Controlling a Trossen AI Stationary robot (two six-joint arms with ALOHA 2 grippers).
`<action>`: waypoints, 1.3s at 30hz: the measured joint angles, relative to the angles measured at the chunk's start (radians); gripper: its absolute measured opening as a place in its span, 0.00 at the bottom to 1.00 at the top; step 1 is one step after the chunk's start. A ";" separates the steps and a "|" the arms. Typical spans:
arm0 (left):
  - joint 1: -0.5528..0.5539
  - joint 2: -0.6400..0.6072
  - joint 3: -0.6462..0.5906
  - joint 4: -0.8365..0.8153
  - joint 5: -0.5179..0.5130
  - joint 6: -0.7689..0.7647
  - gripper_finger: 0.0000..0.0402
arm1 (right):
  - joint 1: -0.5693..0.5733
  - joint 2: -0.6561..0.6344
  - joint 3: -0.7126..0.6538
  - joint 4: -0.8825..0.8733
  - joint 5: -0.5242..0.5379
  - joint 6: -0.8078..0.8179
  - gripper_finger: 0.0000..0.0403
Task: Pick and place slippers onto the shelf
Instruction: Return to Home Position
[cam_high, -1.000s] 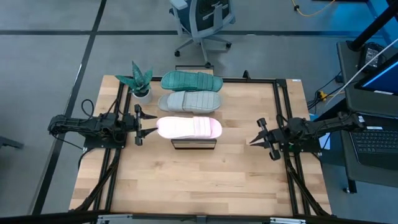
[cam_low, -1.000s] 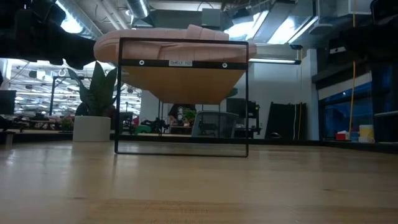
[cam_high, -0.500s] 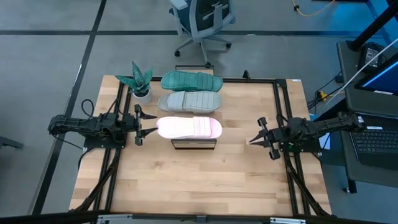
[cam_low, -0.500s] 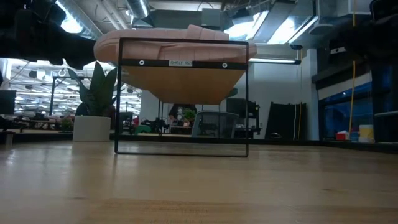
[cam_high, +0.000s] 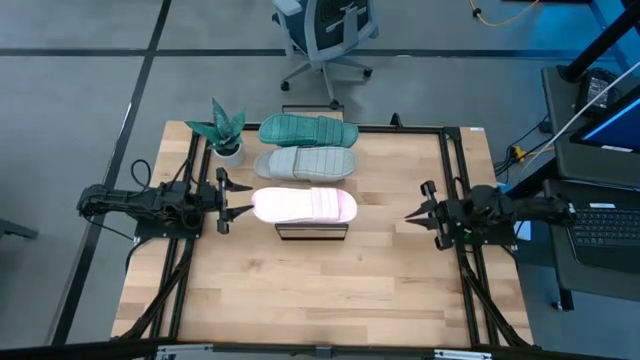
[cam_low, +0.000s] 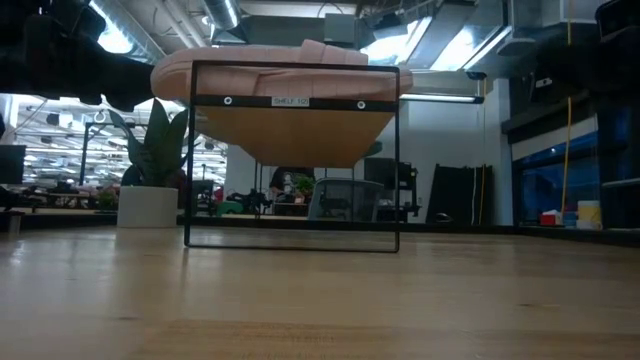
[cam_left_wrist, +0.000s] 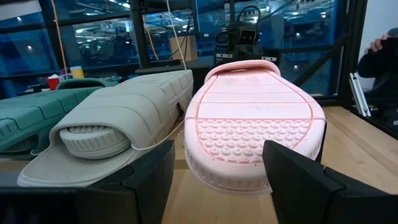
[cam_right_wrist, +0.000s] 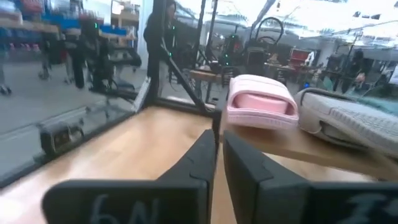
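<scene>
Pale pink rubbery slipper (cam_high: 305, 205) sat on low wooden shelf (cam_high: 312, 232). Left claw (cam_high: 240, 201) spread, right claw (cam_high: 412, 214) pressed together. Next: arms home.

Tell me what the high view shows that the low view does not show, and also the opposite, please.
Only the high view shows the teal slipper and the grey slipper, lying in a row beyond the pink slipper. It also shows both arms: the left gripper is open at one end of the pink slipper, and the right gripper is shut, apart on the other side. Only the low view shows the open space under the shelf and the white label on its front bar. Both show the pink slipper on the shelf, and the potted plant.
</scene>
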 joint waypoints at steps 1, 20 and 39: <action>0.000 0.000 0.000 0.000 0.000 0.000 0.59 | -0.003 0.000 0.000 -0.010 0.000 -0.026 0.09; 0.000 0.000 0.000 0.000 -0.001 0.000 0.59 | -0.011 0.004 0.000 -0.029 0.000 0.027 0.09; 0.000 0.000 0.000 0.000 -0.002 0.000 0.59 | -0.011 0.004 0.000 -0.029 0.001 0.027 0.09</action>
